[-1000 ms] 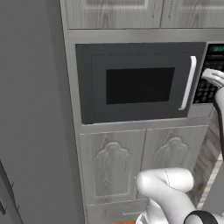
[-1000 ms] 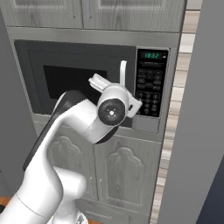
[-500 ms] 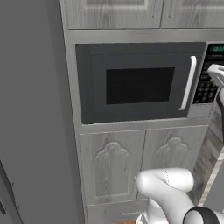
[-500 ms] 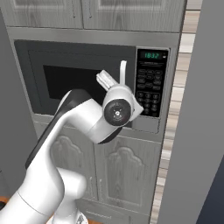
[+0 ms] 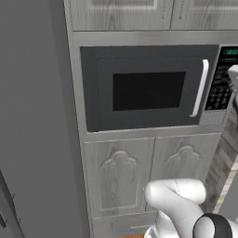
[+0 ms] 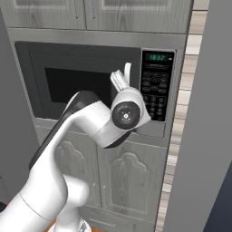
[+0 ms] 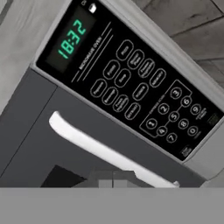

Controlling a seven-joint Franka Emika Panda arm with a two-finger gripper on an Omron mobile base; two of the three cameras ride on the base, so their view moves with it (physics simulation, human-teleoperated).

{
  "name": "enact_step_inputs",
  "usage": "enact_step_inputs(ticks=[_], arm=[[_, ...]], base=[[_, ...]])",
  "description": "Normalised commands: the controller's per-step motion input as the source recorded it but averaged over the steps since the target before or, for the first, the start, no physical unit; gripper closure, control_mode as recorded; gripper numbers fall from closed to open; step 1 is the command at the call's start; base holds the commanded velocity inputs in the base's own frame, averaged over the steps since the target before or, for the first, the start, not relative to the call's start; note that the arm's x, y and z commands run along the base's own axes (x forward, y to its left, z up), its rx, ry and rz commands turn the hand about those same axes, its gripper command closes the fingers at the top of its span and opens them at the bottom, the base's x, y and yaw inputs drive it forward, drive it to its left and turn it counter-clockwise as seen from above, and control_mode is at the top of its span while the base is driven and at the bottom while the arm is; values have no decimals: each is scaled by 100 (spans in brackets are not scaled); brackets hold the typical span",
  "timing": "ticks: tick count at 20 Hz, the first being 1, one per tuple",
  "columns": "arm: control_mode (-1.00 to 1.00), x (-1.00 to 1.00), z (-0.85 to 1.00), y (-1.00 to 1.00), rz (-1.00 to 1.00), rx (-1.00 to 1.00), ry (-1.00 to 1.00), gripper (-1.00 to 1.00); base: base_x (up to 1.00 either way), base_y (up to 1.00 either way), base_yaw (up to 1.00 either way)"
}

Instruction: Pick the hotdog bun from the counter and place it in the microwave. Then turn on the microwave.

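The microwave (image 5: 148,88) is standing with its door shut, its keypad (image 7: 144,87) lying straight ahead of the fingers (image 7: 113,180), which are pressed together and gripping nothing. The white handle (image 7: 105,151) is running slantwise just above them, between fingers and buttons. The bun is presumably inside, behind the dark window.
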Motion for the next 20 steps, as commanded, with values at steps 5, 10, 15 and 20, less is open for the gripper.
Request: enact_step_inputs(ticks=[5, 10, 15, 20], arm=[[-100, 0, -16, -9, -6, 12, 0, 100], [-100, 0, -18, -4, -7, 12, 0, 100], [-100, 0, -9, -7, -7, 15, 0, 100], [-100, 0, -5, -11, -6, 16, 0, 100]], base=[[0, 0, 0], [0, 0, 0], [0, 0, 0], [0, 0, 0]])
